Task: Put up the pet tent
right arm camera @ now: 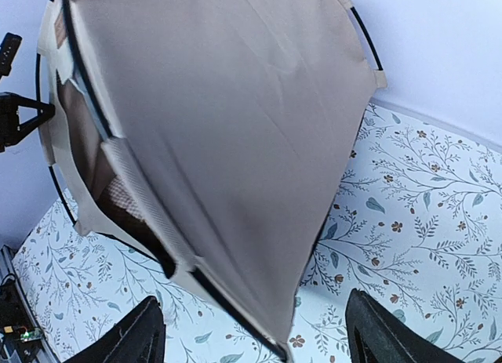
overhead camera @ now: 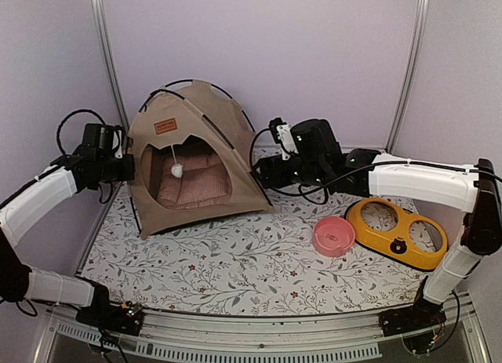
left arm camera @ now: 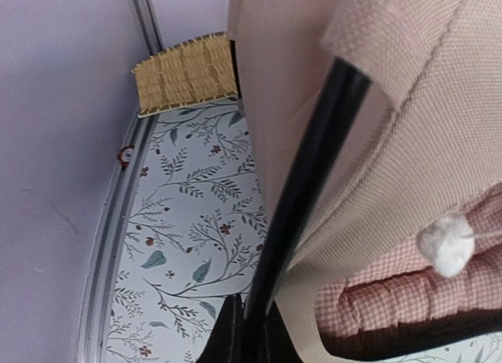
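The pet tent point(overhead camera: 200, 136) stands upright at the back left of the table, beige with thin black poles, a brown label patch point(overhead camera: 165, 126) and a white pom-pom point(overhead camera: 177, 172) hanging in its doorway. My left gripper point(overhead camera: 128, 168) is at the tent's left edge. In the left wrist view its fingers point(left arm camera: 227, 335) are shut on a black pole point(left arm camera: 306, 183) of the tent point(left arm camera: 408, 120). My right gripper point(overhead camera: 263, 172) is by the tent's right side. It stands open point(right arm camera: 259, 341), and the lower corner of the tent point(right arm camera: 227, 128) hangs between its fingers without touching them.
A pink checked cushion point(overhead camera: 192, 183) lies inside the tent. A pink bowl point(overhead camera: 333, 236) and a yellow double feeder point(overhead camera: 398, 232) sit at the right on the floral mat point(overhead camera: 235, 261). A straw-coloured woven piece point(left arm camera: 186, 73) lies by the wall behind the tent.
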Robot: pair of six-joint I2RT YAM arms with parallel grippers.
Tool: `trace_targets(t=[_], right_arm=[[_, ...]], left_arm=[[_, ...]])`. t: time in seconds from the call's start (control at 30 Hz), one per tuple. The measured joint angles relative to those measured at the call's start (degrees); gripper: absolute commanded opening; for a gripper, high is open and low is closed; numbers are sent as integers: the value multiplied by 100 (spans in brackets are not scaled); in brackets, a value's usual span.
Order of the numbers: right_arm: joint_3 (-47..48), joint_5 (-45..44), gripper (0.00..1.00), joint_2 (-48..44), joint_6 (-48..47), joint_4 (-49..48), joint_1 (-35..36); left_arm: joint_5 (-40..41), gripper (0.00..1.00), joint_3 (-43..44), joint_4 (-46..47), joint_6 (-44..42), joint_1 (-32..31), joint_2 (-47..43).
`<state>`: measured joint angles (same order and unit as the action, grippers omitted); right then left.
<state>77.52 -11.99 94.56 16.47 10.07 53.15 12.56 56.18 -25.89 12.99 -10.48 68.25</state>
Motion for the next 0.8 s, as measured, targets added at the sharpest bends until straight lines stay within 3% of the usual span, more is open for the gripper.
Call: trace_targets(t=[0.2,0.53,0.6,0.7,0.8], right_arm=[[-87,4,82,-4,24,4,-85],[-192,22,88,-24,66,26,-173],[-302,22,90,-61,70,48,-221],[-498,37,92,-164,98,87,-291],[-664,57,94,-284,162,164,-367]], left_arm=[[251,1,24,37,-212,144,-11],[-669,8,83,404,-610,144,-116],[-774,14,105,448,-636,144,-59],[-916,34,111,518,-586,144,46],[-1082,41,111,546,-507,144,111]])
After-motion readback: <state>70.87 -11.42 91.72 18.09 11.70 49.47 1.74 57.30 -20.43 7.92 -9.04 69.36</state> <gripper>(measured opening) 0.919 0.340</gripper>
